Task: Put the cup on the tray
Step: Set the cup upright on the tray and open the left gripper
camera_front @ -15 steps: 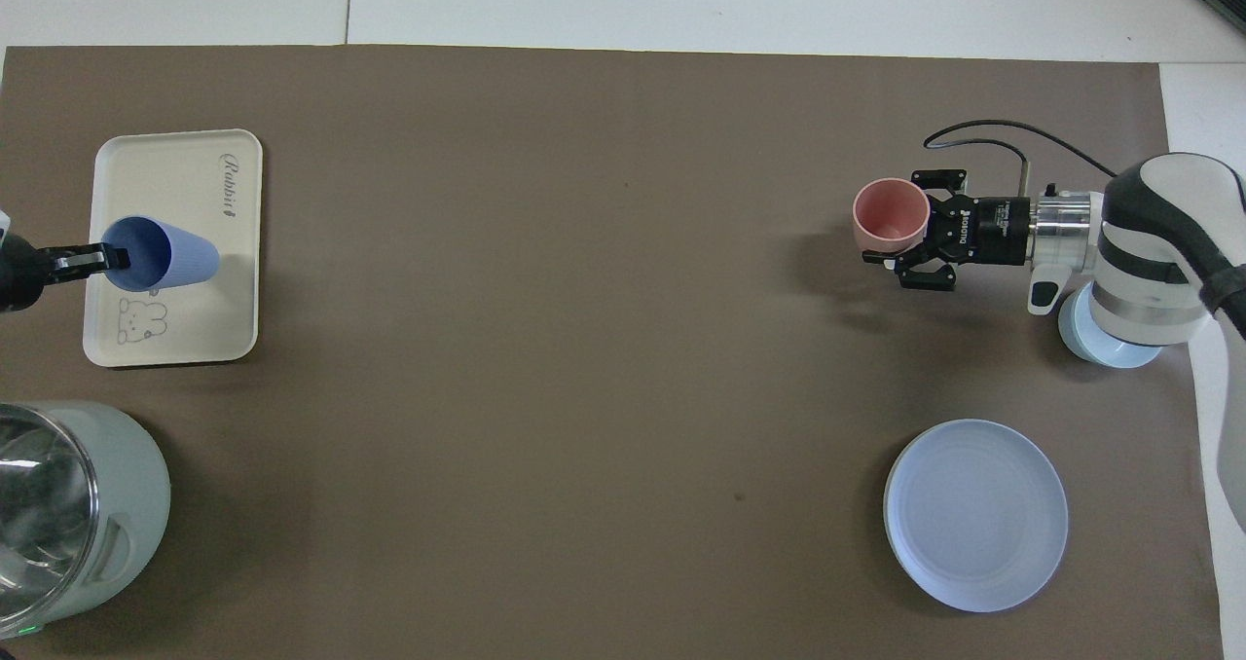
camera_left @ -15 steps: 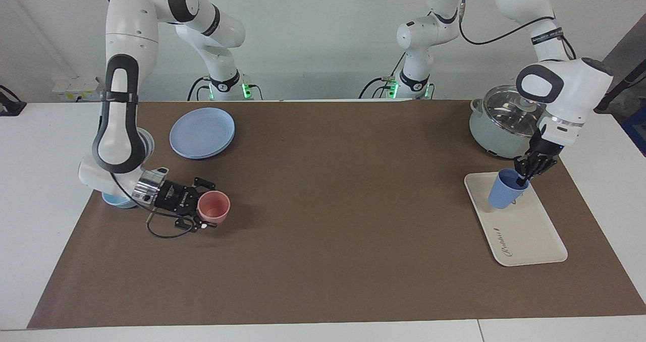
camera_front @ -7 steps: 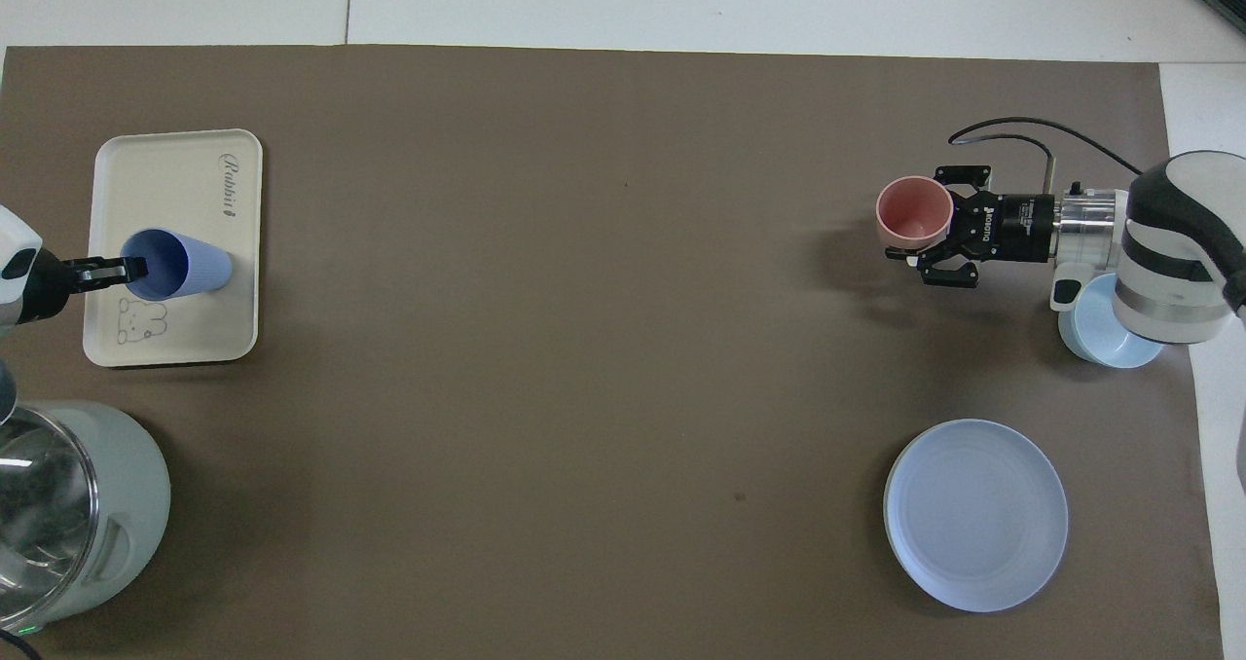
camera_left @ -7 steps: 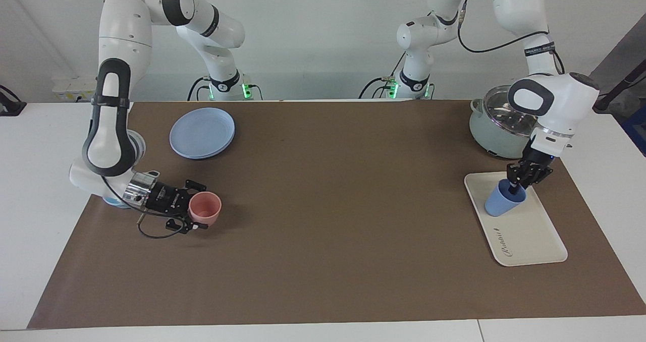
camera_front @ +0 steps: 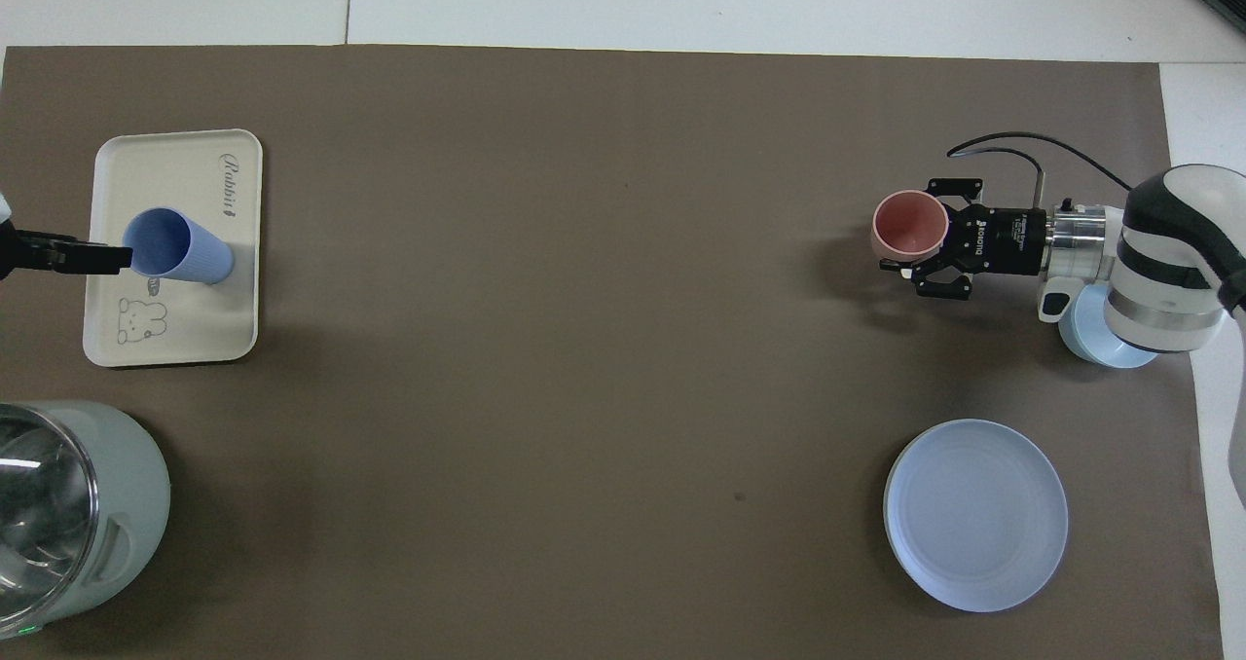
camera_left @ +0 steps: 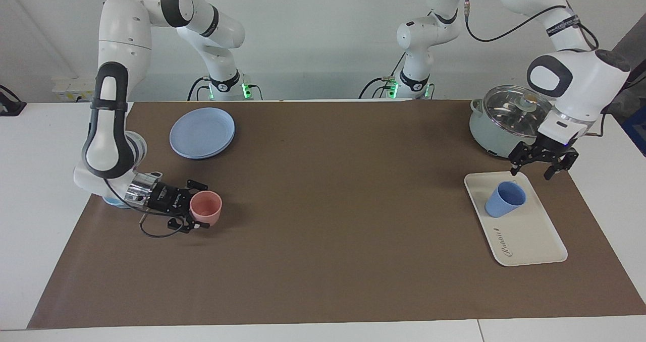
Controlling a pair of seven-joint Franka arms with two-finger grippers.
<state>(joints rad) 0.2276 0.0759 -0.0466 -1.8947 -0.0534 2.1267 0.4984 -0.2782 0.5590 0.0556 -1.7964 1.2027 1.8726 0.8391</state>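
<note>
The periwinkle-blue cup stands upright on the cream-white tray at the left arm's end of the table. It also shows in the overhead view on the tray, between the bear drawing and the script. My left gripper is open and empty, raised over the tray's edge nearer to the robots, clear of the cup. Its tip shows in the overhead view. My right gripper is shut on a pink cup, low over the mat at the right arm's end.
A pale green pot with a glass lid stands beside the tray, nearer to the robots. A round blue plate lies at the right arm's end. A light-blue bowl sits under the right arm's wrist.
My left gripper has let go of the blue cup, opened and risen off it; the cup now stands free on the tray. My right gripper has lowered slightly with the pink cup.
</note>
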